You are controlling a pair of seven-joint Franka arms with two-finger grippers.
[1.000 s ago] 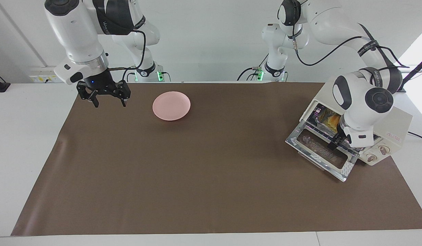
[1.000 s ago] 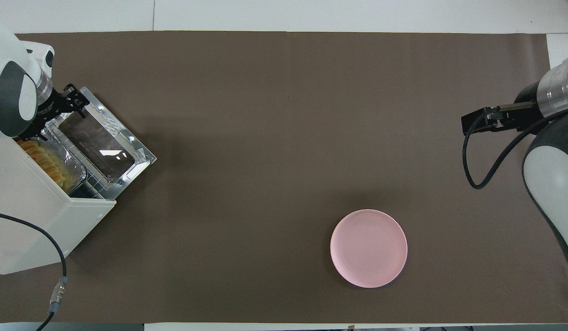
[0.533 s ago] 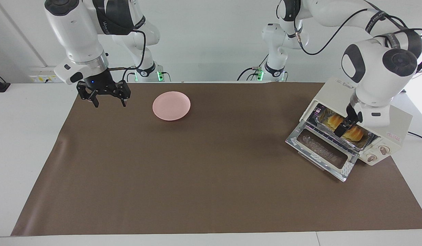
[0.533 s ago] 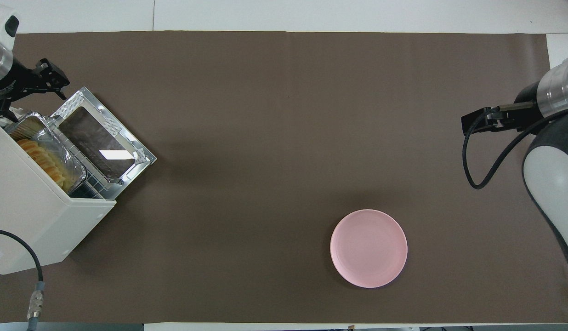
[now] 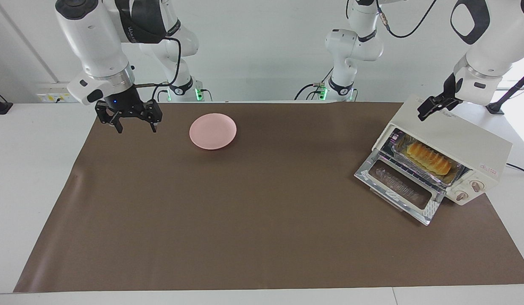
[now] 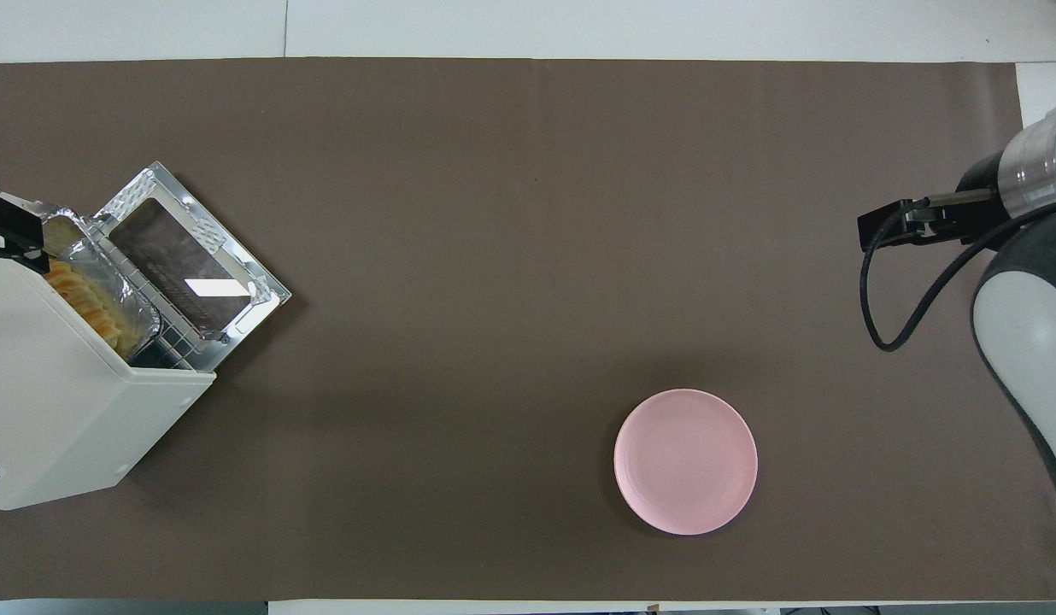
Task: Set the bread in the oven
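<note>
The golden bread [image 5: 428,157] lies in a crinkled foil tray [image 5: 399,146] on the rack inside the cream-white oven [image 5: 461,137]. The oven's glass door [image 5: 397,188] hangs open. The bread [image 6: 88,299] and the oven [image 6: 58,401] also show in the overhead view. My left gripper [image 5: 433,109] is open and empty, raised over the oven's top, apart from the bread. Only its edge [image 6: 2,239] shows from overhead. My right gripper [image 5: 135,127] is open and empty and waits over the mat's corner at the right arm's end.
A round pink plate [image 5: 213,131] sits on the brown mat [image 5: 245,220] close to the robots, beside the right gripper. It also shows in the overhead view [image 6: 685,461]. The oven stands at the left arm's end of the table.
My left gripper has risen from the oven's opening to above its top, leaving the bread in the tray inside. The right arm has not moved.
</note>
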